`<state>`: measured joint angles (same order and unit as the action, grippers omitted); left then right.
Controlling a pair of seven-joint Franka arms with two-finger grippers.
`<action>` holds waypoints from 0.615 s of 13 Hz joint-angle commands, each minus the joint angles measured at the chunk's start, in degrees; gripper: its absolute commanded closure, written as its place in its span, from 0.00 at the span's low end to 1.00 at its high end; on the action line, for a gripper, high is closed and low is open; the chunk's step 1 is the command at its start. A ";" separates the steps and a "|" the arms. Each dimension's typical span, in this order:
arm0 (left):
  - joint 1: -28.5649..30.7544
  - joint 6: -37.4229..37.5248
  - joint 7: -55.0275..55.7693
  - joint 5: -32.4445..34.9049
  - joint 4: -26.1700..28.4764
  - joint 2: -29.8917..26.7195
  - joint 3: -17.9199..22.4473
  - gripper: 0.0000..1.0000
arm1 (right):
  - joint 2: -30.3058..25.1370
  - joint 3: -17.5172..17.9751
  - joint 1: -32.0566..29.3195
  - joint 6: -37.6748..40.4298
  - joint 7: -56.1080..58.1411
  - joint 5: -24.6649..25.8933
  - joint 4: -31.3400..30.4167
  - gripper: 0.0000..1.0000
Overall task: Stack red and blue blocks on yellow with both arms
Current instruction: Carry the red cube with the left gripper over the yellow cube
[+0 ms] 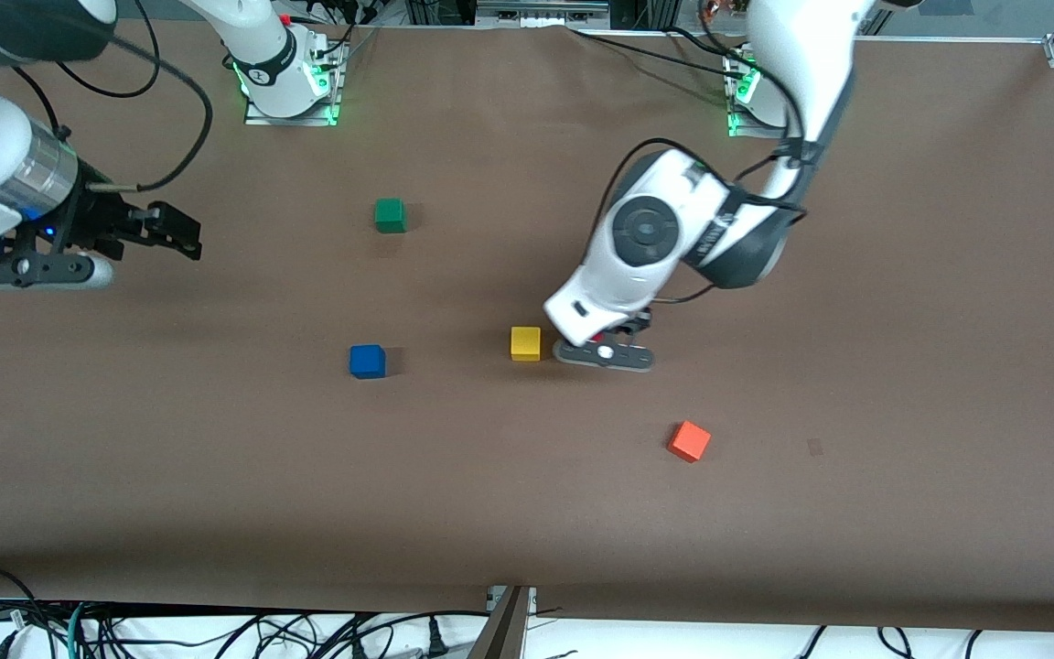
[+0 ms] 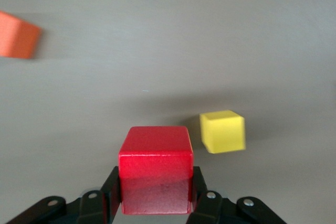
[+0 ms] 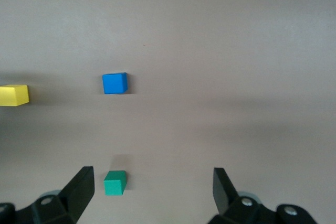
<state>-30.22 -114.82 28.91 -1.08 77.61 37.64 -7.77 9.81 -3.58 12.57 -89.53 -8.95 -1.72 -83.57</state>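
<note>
Left gripper (image 2: pixel 155 200) just beside the yellow cube (image 1: pixel 525 343), fingers clamped on the red block (image 2: pixel 155 174) between them, blue block (image 1: pixel 368 361) on the table toward the right arm's end, right gripper (image 3: pixel 152 190) waiting with fingers spread apart

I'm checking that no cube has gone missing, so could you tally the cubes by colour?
Red cube, held in the left pincer: 1
Yellow cube: 1
Blue cube: 1
Green cube: 1
Orange-red cube: 1
Total: 5
</note>
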 commanded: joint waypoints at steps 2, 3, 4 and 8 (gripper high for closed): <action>-4.14 1.26 4.11 -0.58 -8.96 5.94 1.53 1.00 | 1.96 0.86 -0.10 -0.90 2.88 -0.30 0.24 0.00; -5.37 1.26 6.57 -0.59 -10.36 7.26 1.61 1.00 | 3.88 1.03 0.34 -1.52 2.71 -0.57 0.16 0.00; -6.25 1.26 8.42 -0.50 -11.68 8.84 1.61 1.00 | 6.77 1.21 0.61 -2.39 2.97 -0.83 0.25 0.00; -8.98 1.26 9.49 -0.41 -14.59 12.89 1.70 1.00 | 13.28 1.30 2.10 -8.44 2.10 -4.87 -0.19 0.00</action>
<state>-37.47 -114.80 37.61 -1.08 67.34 47.70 -7.23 20.86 -2.27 14.33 -95.44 -6.95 -4.36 -84.28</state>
